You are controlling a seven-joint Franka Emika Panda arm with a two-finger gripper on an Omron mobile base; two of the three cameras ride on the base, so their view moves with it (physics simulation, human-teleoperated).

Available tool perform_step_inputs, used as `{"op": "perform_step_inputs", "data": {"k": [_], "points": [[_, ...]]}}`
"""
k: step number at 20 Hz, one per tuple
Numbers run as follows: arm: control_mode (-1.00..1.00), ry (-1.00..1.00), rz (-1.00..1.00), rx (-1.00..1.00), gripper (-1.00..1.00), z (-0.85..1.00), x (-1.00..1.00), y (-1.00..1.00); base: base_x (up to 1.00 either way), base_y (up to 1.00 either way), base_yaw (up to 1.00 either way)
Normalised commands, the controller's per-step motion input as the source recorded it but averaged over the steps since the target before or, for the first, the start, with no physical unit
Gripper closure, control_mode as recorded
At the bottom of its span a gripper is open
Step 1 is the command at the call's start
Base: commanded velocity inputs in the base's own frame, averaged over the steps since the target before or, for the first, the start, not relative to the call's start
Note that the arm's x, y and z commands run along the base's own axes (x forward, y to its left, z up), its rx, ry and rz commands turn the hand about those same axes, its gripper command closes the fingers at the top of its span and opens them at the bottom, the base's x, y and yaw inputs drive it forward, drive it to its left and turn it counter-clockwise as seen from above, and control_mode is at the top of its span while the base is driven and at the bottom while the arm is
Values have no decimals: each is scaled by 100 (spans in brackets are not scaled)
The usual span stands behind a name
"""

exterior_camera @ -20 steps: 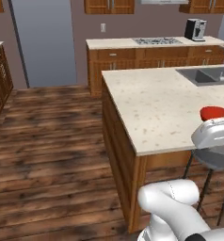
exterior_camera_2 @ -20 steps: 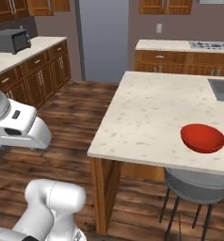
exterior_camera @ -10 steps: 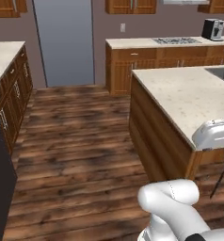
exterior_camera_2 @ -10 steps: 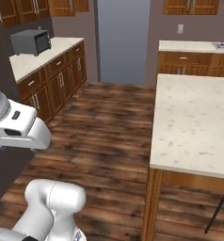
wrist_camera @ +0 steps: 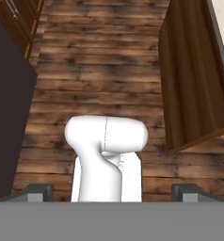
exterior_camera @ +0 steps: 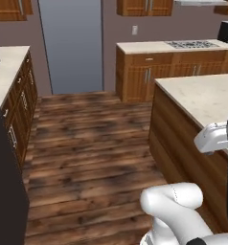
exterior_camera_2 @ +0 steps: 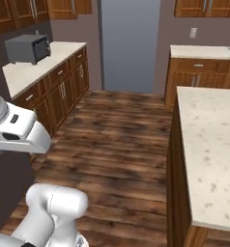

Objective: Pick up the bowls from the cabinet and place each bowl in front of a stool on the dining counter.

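Note:
The bowls are out of view. The dining counter point(exterior_camera: 202, 95) with its beige speckled top stands on the right, and its near corner fills the right side of the right base view point(exterior_camera_2: 208, 140). In the hand view its wooden side point(wrist_camera: 189, 84) runs down the right. Wooden wall cabinets point(exterior_camera_2: 20, 12) with silver bar handles hang at the upper left point(exterior_camera: 8, 7). My gripper point(wrist_camera: 113, 193) is open over the wooden floor, its fingertips point(wrist_camera: 38, 192) far apart with nothing between them.
A side counter point(exterior_camera_2: 35, 67) with drawer cabinets and a dark oven point(exterior_camera_2: 29, 48) runs along the left. A tall dark block point(exterior_camera: 3, 182) stands close on the left. A grey panel point(exterior_camera: 73, 45) and a back counter with a cooktop point(exterior_camera: 190, 44) lie ahead across open floor point(exterior_camera: 92, 143).
The whole picture has swung to the right as the base turned. The red bowl, the stool and the sink on the dining counter have slid out of the views. The gripper stays open.

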Motion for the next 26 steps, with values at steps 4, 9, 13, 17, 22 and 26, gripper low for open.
{"op": "perform_step_inputs", "data": {"k": [4, 9, 13, 17, 22, 26], "points": [[100, 0, 0, 0, -100, 0, 0, 0, 100, -16, -6], [100, 0, 0, 0, -100, 0, 0, 0, 100, -1, 0], [100, 0, 0, 0, -100, 0, 0, 0, 100, 5, 0], [100, 0, 0, 0, -100, 0, 0, 0, 100, 12, 1], [100, 0, 0, 0, -100, 0, 0, 0, 100, 15, 5], [100, 0, 0, 0, -100, 0, 0, 0, 100, 17, 6]]}}
